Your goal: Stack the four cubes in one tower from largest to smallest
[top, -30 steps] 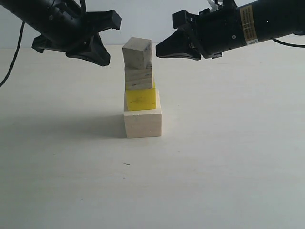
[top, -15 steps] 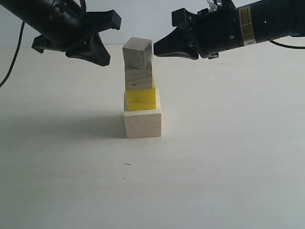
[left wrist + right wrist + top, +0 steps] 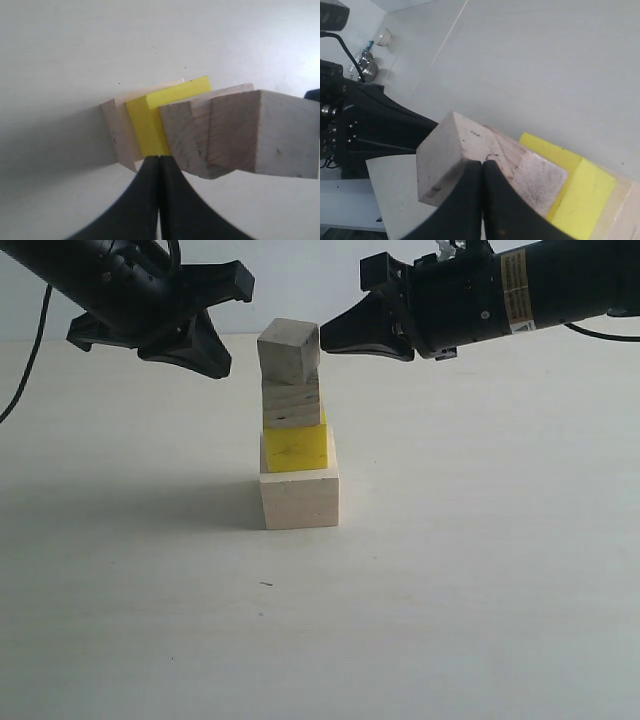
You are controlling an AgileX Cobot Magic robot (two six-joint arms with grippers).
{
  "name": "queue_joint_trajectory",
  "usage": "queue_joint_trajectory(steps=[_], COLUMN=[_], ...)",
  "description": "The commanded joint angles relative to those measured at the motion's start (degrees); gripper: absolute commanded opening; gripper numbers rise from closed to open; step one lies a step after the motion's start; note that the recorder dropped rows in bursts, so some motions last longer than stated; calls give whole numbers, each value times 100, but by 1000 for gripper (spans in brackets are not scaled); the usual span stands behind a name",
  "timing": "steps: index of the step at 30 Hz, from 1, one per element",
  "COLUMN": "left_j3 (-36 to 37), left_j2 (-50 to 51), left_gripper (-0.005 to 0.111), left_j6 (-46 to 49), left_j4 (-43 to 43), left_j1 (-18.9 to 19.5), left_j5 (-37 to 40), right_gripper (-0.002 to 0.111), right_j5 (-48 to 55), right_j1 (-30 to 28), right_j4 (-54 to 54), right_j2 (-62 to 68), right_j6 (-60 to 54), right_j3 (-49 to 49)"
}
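Note:
The tower stands mid-table in the exterior view: large pale wood cube (image 3: pixel 299 500) at the base, then yellow cube (image 3: pixel 295 449), layered plywood cube (image 3: pixel 291 404), and the smallest pale cube (image 3: pixel 288 350) on top, twisted a little. My left gripper (image 3: pixel 218 368) hangs shut, up and to the left of the tower, apart from it. The tip of my right gripper (image 3: pixel 322 344), also shut, is at the top cube's right edge; contact is unclear. Left wrist view: shut gripper (image 3: pixel 159 158) before the yellow cube (image 3: pixel 149 120). Right wrist view: shut gripper (image 3: pixel 482 163) against the smallest cube (image 3: pixel 442 155).
The white table (image 3: pixel 480 580) spreads out all round the tower, with a small dark speck (image 3: pixel 266 584) in front of it. The left arm (image 3: pixel 370 125) shows dark behind the tower in the right wrist view. Metal fittings (image 3: pixel 367 60) sit far off the table.
My right gripper has edged left toward the top cube's upper right edge. The left gripper and the four cubes have not moved.

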Motion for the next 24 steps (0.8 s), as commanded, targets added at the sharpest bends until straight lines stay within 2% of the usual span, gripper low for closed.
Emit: queue_joint_trajectory(steps=[1,4,10,16,24], left_j3=[10,10,10,-1,-1], left_j2=[-59,-59,-59,-222,-234], left_gripper=[0,0,0,0,0], left_j6=[-39,-39,-39,316,415], left_j4=[17,17,10,-679,-799], left_j1=[8,8,8,8,8], left_j5=[-39,13,23,-212,5], right_gripper=[0,0,0,0,0], right_j5=[31,370,426,488,496], right_j1=[166,270,270,270,270], right_j4=[85,43,22,8,8], right_j2=[9,9,9,9,9], right_j6=[-122,-217,-217,-217,-217], right_j3=[-30,-30,-30,-30,-30])
